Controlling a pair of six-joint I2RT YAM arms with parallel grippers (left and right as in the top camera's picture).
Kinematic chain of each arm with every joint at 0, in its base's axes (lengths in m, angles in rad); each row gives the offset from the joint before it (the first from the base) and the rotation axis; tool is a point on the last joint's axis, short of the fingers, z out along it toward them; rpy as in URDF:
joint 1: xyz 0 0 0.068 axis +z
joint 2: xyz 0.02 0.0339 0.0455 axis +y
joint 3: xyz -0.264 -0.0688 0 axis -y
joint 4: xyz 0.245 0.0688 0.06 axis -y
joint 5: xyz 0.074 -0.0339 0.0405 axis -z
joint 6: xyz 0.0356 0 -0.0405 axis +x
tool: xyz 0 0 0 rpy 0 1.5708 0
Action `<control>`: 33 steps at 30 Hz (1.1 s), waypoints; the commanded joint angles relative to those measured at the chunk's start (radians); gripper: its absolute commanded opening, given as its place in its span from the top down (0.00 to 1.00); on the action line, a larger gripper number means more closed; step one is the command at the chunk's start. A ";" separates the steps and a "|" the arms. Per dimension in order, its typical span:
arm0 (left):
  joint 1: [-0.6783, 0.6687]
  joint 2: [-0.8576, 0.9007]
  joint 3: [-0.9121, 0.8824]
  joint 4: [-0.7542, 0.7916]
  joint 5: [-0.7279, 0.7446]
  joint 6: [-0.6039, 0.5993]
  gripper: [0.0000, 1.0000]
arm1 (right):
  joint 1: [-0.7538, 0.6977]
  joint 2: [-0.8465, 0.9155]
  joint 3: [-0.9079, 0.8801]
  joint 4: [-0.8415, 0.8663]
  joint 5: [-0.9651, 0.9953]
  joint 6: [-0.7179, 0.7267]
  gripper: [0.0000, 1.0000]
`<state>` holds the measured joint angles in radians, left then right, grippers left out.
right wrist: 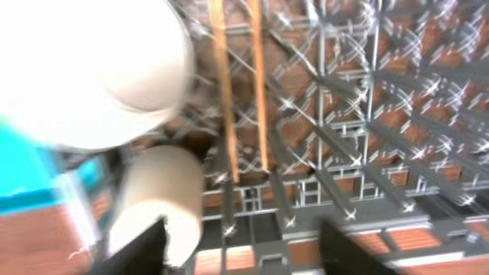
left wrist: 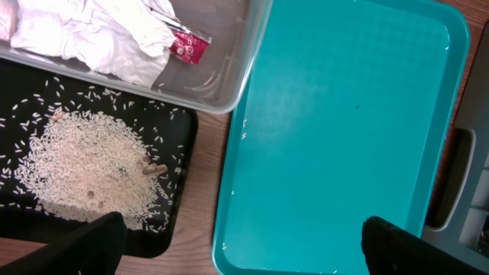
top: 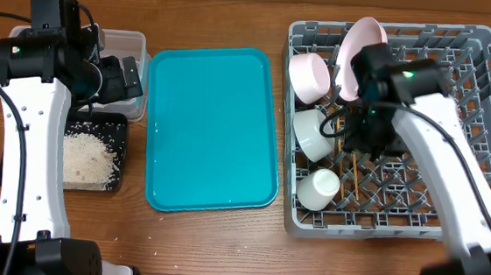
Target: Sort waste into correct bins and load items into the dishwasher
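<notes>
My left gripper (top: 132,76) (left wrist: 244,252) is open and empty, above the gap between the black tray (left wrist: 179,137) and the teal tray (left wrist: 344,130). The black tray (top: 119,158) holds loose rice (left wrist: 84,164). The clear tub (left wrist: 221,84) (top: 134,41) holds white napkins (left wrist: 92,30) and the red-and-white wrapper (left wrist: 187,47). My right gripper (top: 368,143) (right wrist: 248,248) is open and empty over the grey dish rack (top: 485,104). The rack holds the upright plate (top: 362,46), pink bowl (top: 310,75), grey-green bowl (top: 313,134) (right wrist: 84,69), white cup (top: 319,189) (right wrist: 164,198) and chopsticks (top: 352,177) (right wrist: 225,92).
The teal tray (top: 211,126) lies between the bins and the rack, with a few rice grains along its left edge. The wooden table shows around everything. The right half of the rack shows only upright pegs.
</notes>
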<state>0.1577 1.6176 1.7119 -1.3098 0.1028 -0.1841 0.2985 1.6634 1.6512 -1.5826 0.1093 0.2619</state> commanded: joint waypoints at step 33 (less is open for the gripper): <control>-0.001 -0.010 0.019 0.002 -0.003 0.001 0.00 | -0.118 -0.621 -0.133 0.510 -0.355 -0.315 0.00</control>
<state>0.1577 1.6176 1.7123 -1.3102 0.1032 -0.1841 0.2127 1.1587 1.6180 -1.1316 -0.1844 -0.0143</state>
